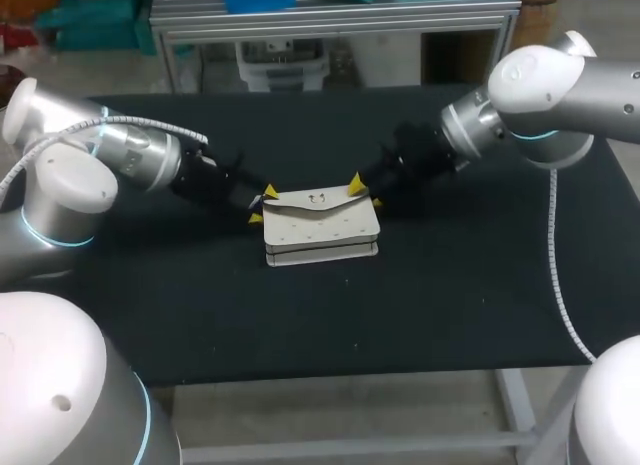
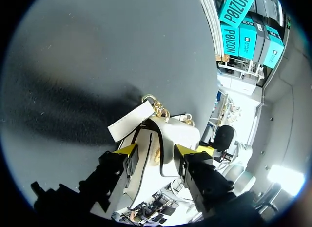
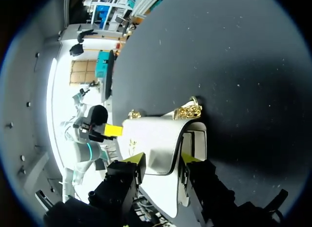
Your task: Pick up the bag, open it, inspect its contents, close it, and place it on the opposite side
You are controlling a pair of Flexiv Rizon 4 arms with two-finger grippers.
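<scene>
A flat white bag [image 1: 322, 225] lies in the middle of the black table [image 1: 450, 285], its flap side facing away from me. My left gripper [image 1: 262, 205] straddles the bag's far left corner and stands open. At the far right corner my right gripper [image 1: 365, 193] is open too. In the left wrist view the bag [image 2: 165, 139] lies between the yellow tips of that gripper [image 2: 157, 151], with a white strap tab [image 2: 130, 120] and gold rings [image 2: 158, 108] ahead. The right wrist view has the bag's curved edge [image 3: 156, 139] between its gripper's [image 3: 163, 161] spread fingers, and gold hardware [image 3: 187, 111] beyond.
Bare black tabletop surrounds the bag on every side, wide to the left and right and toward the front edge [image 1: 380, 370]. Nothing else lies on the table.
</scene>
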